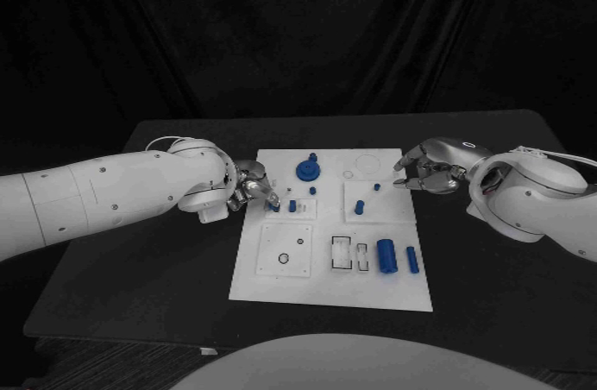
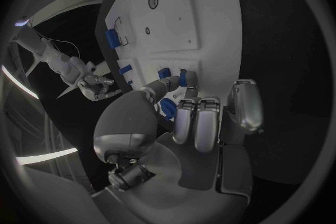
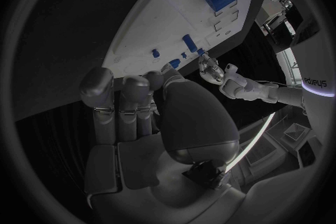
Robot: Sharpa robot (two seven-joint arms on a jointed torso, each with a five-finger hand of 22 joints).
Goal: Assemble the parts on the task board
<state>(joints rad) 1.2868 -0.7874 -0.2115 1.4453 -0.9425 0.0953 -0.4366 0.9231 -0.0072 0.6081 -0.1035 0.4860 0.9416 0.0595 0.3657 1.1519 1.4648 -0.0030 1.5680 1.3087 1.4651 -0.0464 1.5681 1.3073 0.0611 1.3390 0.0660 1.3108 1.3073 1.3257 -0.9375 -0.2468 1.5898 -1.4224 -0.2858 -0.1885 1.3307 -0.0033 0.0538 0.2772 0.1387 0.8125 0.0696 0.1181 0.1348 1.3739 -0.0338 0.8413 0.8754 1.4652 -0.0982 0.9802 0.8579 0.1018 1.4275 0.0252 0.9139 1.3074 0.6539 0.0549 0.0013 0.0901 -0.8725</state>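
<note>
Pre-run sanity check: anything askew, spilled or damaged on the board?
Nothing stands out. The white task board lies flat, unbroken; the wide blue cylinder and slim blue bar lie parallel beside each other. The left hand touches a small blue peg; the right hand holds nothing.

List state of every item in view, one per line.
task board: flat on the table, several parts on it.
left hand: at the board's left edge, fingertips on a small blue part.
right hand: at the board's right edge, fingers curled, holds nothing.
blue gear: standing on the board's far end.
large blue cylinder: lying on the board.
slim blue cylinder: lying beside it.
</note>
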